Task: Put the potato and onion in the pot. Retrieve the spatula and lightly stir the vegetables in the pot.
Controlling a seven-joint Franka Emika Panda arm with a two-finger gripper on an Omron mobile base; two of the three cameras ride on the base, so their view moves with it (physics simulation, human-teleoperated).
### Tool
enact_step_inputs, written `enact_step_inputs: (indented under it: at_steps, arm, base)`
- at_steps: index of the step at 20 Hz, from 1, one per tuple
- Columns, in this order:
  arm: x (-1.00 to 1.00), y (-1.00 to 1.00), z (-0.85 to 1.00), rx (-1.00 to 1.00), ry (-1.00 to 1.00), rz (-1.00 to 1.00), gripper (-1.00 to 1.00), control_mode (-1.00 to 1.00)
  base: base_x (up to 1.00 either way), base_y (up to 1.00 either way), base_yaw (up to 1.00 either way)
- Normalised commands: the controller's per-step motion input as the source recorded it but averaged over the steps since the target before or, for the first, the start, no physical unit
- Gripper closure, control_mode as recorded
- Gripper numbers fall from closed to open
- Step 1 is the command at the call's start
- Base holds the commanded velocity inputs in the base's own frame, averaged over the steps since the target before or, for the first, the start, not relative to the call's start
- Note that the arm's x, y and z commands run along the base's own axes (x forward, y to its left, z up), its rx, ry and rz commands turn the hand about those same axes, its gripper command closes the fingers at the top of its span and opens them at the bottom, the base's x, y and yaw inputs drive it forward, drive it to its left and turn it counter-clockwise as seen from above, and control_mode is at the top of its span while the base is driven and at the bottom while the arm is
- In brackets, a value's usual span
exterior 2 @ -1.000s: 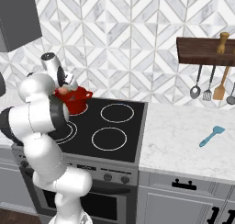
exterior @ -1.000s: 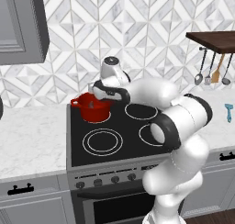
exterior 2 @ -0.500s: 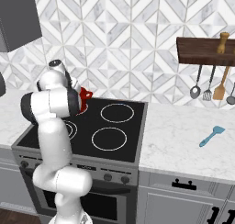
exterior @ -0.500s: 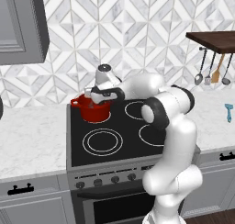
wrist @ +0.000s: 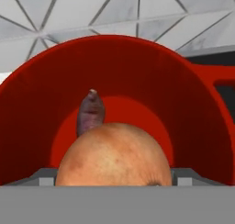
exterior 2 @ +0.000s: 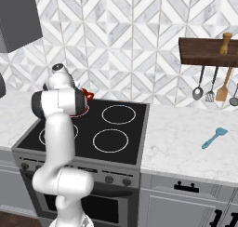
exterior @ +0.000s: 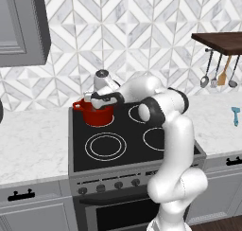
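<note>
The red pot (exterior: 98, 115) stands on the stove's back left burner, and a sliver of the pot (exterior 2: 87, 95) shows behind my arm. My gripper (exterior: 90, 97) hangs just above its rim. In the hand view my gripper (wrist: 114, 178) is shut on the orange-brown onion (wrist: 113, 155), held over the pot's (wrist: 197, 94) open mouth. A dark, purplish-brown potato (wrist: 90, 113) lies on the pot's bottom. The teal-blue spatula (exterior: 235, 115) rests on the counter far to the right of the stove; the spatula (exterior 2: 214, 137) lies flat there with its head pointing away.
The black stovetop (exterior: 132, 140) has several burners. Marble counters (exterior 2: 186, 137) flank it. Ladles and a wooden utensil (exterior 2: 224, 84) hang under a dark shelf (exterior 2: 207, 51) at the right. My own arm (exterior 2: 58, 105) blocks the pot from the right side.
My arm has shifted slightly left, keeping the gripper above the pot's opening. The pot and spatula have stayed put.
</note>
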Motion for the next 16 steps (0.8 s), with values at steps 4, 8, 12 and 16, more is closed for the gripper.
enact_step_inputs:
  at_steps: [4, 8, 12, 16]
  arm:
    - [0.13, 0.00, -0.18, -0.03, 0.00, -0.03, -1.00, -1.00]
    - [0.00, 0.00, 0.00, -0.01, -0.02, -0.01, -1.00, -1.00]
    - [0.00, 0.00, 0.00, 0.00, -0.07, 0.00, -1.00, -1.00]
    - [0.00, 0.00, 0.05, 0.00, -0.09, 0.00, -1.00, -1.00]
  base:
    - [0.00, 0.00, 0.00]
    - [0.00, 0.00, 0.00]
    - [0.00, 0.00, 0.00]
    - [0.00, 0.00, 0.00]
